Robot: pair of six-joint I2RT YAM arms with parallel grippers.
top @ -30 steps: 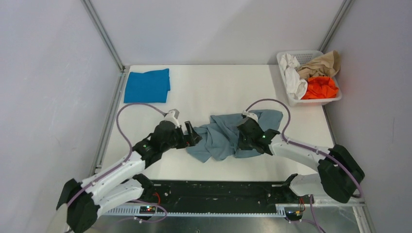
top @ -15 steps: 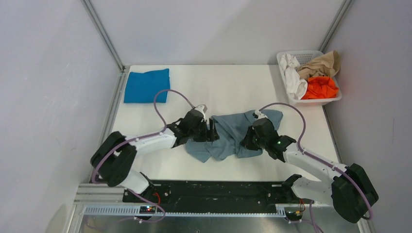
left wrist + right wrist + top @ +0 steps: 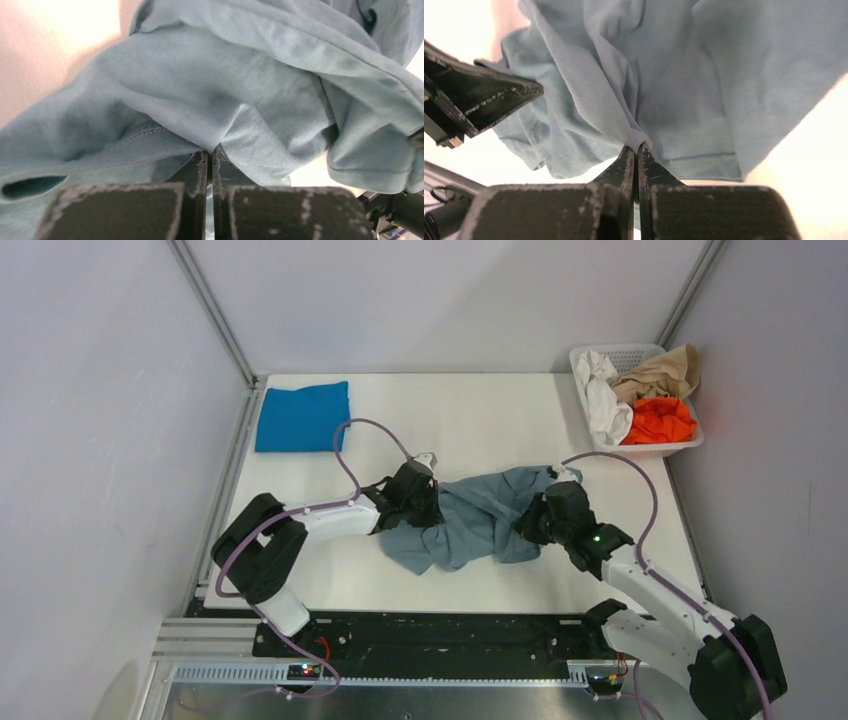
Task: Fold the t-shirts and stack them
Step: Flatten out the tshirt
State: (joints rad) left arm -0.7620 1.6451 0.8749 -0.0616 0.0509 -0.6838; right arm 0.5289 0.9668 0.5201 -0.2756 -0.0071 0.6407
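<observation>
The grey-blue t-shirt (image 3: 200,95) overruns the left wrist view's edges.

I count two soft cloth t-shirts: one crumpled dusty grey-blue shirt (image 3: 480,525) and one folded bright blue shirt (image 3: 301,416). I see one white slotted plastic basket (image 3: 650,449) with three bunched pieces in it: one white cloth (image 3: 603,390), one beige cloth (image 3: 665,370), one orange cloth (image 3: 660,422).

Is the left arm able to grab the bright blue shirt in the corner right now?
Probably not yet: the left gripper is shut on the grey-blue shirt. Nothing lies between it and the bright blue shirt, though, so after letting go it likely could.
</observation>
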